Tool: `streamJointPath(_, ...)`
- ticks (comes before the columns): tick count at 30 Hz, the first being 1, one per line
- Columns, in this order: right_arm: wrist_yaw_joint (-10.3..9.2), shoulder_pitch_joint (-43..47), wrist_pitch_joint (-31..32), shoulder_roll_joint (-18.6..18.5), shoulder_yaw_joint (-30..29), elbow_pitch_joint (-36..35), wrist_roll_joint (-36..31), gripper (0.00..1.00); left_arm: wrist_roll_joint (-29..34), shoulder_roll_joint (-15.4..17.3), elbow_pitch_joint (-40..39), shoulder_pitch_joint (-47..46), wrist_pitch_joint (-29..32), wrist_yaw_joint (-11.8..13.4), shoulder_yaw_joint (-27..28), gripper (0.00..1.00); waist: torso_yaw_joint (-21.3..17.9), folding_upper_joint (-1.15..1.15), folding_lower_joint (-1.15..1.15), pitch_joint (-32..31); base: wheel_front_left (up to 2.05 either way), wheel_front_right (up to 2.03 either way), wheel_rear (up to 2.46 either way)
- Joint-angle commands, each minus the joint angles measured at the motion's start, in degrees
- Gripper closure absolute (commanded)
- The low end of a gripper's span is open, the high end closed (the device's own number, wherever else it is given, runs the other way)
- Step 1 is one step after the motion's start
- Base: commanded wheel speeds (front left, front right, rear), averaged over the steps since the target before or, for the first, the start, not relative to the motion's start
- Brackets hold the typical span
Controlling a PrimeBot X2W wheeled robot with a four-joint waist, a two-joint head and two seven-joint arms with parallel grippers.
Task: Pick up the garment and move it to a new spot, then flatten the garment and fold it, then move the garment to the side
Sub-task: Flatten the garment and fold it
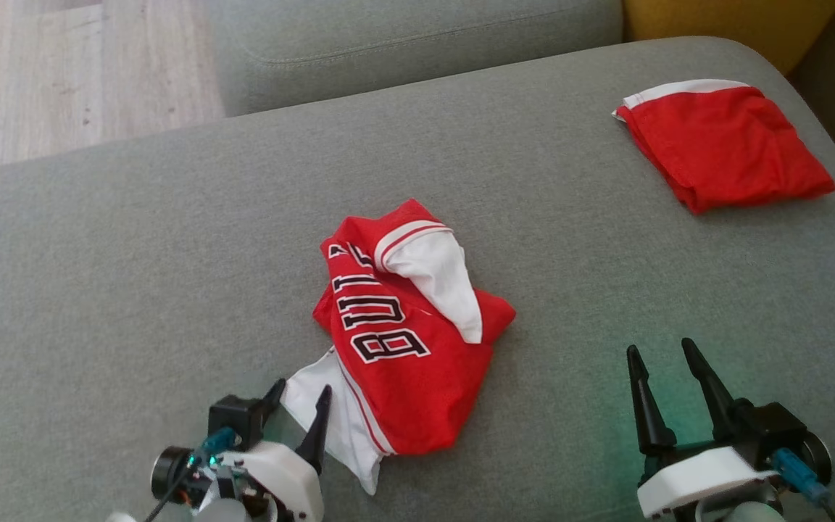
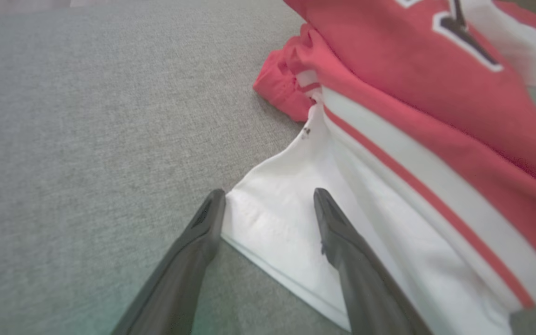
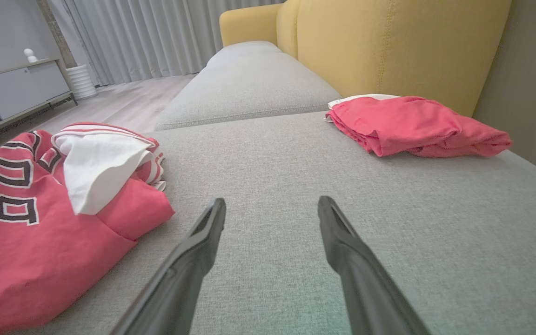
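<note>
A crumpled red garment (image 1: 406, 341) with white trim and black-and-white letters lies in the middle of the grey sofa seat (image 1: 135, 254). My left gripper (image 1: 300, 397) is open at its near-left white corner; in the left wrist view the white cloth (image 2: 272, 218) lies between and under the two fingers of the left gripper (image 2: 268, 197). The right gripper (image 1: 660, 354) stands open over bare cushion to the right of the garment (image 3: 40, 209). In the right wrist view nothing lies between the right gripper (image 3: 271, 204) fingers.
A second red garment (image 1: 722, 145), folded, rests at the far right of the seat, seen also as the folded red garment (image 3: 412, 125) before a yellow backrest (image 3: 389, 46). Another grey cushion (image 1: 403, 43) lies beyond. Wooden floor (image 1: 62, 72) shows at the far left.
</note>
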Motion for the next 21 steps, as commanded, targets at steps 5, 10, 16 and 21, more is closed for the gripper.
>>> streamJointPath(5,0.42,-2.7,-0.6,-0.3,1.0,-1.6,-0.1,0.0,-1.7,0.4,3.2,-3.6,1.1,0.0,0.9,0.65,-0.9,0.0,-0.01,0.2,0.0,0.0,0.0)
streamJointPath(10,0.42,-2.8,-0.6,-0.3,1.1,-1.5,0.0,0.0,-3.7,0.1,6.2,-3.8,2.0,-0.3,-2.9,1.0,-1.1,0.0,-0.01,0.3,0.0,0.0,0.0)
streamJointPath(16,0.42,-2.7,-0.6,-0.3,0.8,-1.2,0.1,0.0,-6.9,-0.1,4.6,-4.9,-2.6,-0.4,-4.7,1.0,-0.7,0.0,-0.01,0.0,0.0,0.0,0.0)
streamJointPath(21,0.42,-2.4,-0.6,-0.3,0.7,-1.0,0.4,0.0,-6.3,0.7,-1.8,-6.8,-9.1,2.8,-2.5,1.0,-0.2,0.0,-0.01,-0.9,0.0,0.0,0.0)
